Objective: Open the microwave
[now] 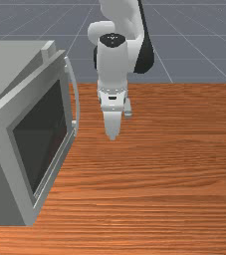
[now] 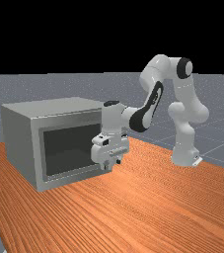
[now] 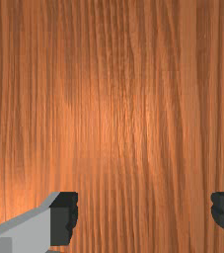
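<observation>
1. My tool (image 2: 112, 164) is wide open. Wrist view has the two fingers (image 3: 61, 220) well apart, bare tabletop (image 3: 108, 99) between them. Holding nothing.
2. Tool points down over the tabletop, hand upright. Far view: it overlaps the far view's right part of the microwave (image 2: 22, 143) front.
3. Microwave sits on the tabletop, at the front view's left, cut off by that view's edge. Grey body, flat top.
4. Door (image 1: 1, 139) has a grey frame around a dark window (image 1: 45, 137). In the front view its face is angled toward the front view's right.
5. Handle (image 1: 76, 94) is a pale, bowed bar running up the door edge nearest my tool. I'm not on it: front view has tabletop between handle and fingers.
6. Front view has the door's top edge running along the body top. Can't tell from it whether the door is ajar or fully shut. It's not wide open.
7. Arm (image 2: 157, 96) is bent, reaching from its base (image 2: 184, 153) at the far view's right toward the microwave side.
</observation>
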Motion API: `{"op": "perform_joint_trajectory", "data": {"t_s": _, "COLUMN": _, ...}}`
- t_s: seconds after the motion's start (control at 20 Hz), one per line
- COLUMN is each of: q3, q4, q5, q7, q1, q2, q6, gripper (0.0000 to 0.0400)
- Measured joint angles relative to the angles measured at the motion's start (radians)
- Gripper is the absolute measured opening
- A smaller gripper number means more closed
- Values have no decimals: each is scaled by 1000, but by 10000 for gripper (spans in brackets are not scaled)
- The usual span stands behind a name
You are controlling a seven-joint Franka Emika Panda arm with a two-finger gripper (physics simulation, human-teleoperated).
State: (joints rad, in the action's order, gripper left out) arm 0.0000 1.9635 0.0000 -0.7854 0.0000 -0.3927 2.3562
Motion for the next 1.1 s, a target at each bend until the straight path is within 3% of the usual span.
{"op": "perform_joint_trajectory", "data": {"t_s": 0.05, "q3": 0, "q4": 0, "q5": 0, "q7": 0, "q1": 0, "q2": 0, "q6": 0, "gripper": 249}}
{"op": "perform_joint_trajectory", "data": {"t_s": 0.15, "q3": -6, "q4": -2, "q5": 2, "q7": 32, "q1": 4, "q2": 3, "q6": -8, "gripper": 344}}
{"op": "perform_joint_trajectory", "data": {"t_s": 0.3, "q3": -10, "q4": -3, "q5": 4, "q7": 46, "q1": 5, "q2": 5, "q6": -12, "gripper": 388}}
{"op": "perform_joint_trajectory", "data": {"t_s": 0.35, "q3": -49, "q4": 9, "q5": -2, "q7": 241, "q1": 23, "q2": 61, "q6": -115, "gripper": 238}}
{"op": "perform_joint_trajectory", "data": {"t_s": 0.4, "q3": -88, "q4": -12, "q5": 1, "q7": 438, "q1": 28, "q2": 116, "q6": -200, "gripper": 146}}
{"op": "perform_joint_trajectory", "data": {"t_s": 0.45, "q3": -122, "q4": -33, "q5": 7, "q7": 646, "q1": 31, "q2": 152, "q6": -257, "gripper": 90}}
{"op": "perform_joint_trajectory", "data": {"t_s": 0.55, "q3": -173, "q4": -61, "q5": 30, "q7": 1085, "q1": 46, "q2": 174, "q6": -328, "gripper": 34}}
{"op": "perform_joint_trajectory", "data": {"t_s": 0.6, "q3": -190, "q4": -73, "q5": 48, "q7": 1290, "q1": 59, "q2": 170, "q6": -354, "gripper": 21}}
{"op": "perform_joint_trajectory", "data": {"t_s": 0.7, "q3": -207, "q4": -84, "q5": 74, "q7": 1485, "q1": 71, "q2": 164, "q6": -383, "gripper": 8}}
{"op": "perform_joint_trajectory", "data": {"t_s": 1.1, "q3": -217, "q4": -90, "q5": 93, "q7": 1593, "q1": 77, "q2": 160, "q6": -399, "gripper": 0}}
